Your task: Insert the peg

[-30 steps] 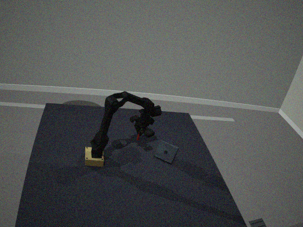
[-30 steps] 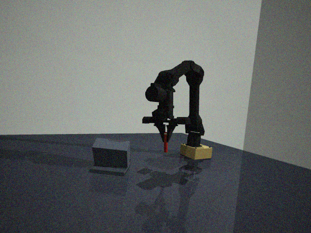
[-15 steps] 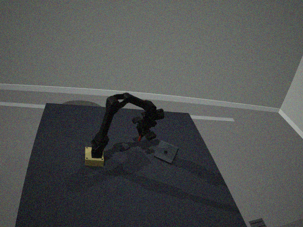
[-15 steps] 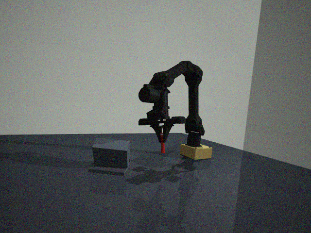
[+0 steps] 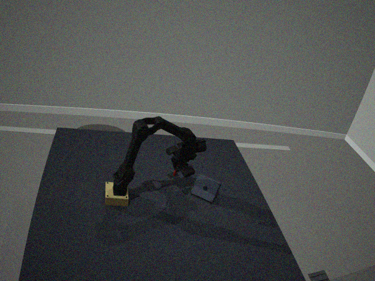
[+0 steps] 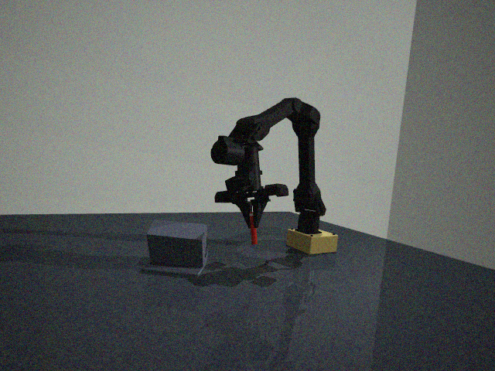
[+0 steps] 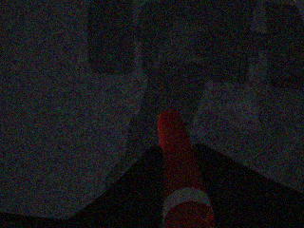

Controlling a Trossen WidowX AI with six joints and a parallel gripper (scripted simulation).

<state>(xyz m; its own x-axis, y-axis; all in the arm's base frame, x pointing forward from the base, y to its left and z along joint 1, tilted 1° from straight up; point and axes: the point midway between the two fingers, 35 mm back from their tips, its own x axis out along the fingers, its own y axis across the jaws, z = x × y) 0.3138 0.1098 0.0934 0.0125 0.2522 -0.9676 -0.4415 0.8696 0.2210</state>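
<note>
A red peg [image 5: 174,172] [image 6: 254,235] [image 7: 180,166] with a pale band hangs nearly upright, slightly tilted, above the table. It looks round. My gripper [image 6: 253,224] [image 7: 177,155] is shut on it, and its lower end sticks out below the fingertips. The grey sloped panel [image 5: 211,193] [image 6: 175,249] stands beyond the peg from the robot's base; its face shows one dark round hole [image 5: 205,188] in the top view. The peg is in the air, apart from the panel. In the exterior view the panel's back shows and the hole is hidden. The wrist view does not clearly show the hole.
The arm's yellow base block [image 5: 116,201] [image 6: 312,242] stands on the dark table [image 5: 120,247] [image 6: 240,327]. The arm arches over from it. Shadows of the arm fall across the table between base and panel. Walls stand behind the table.
</note>
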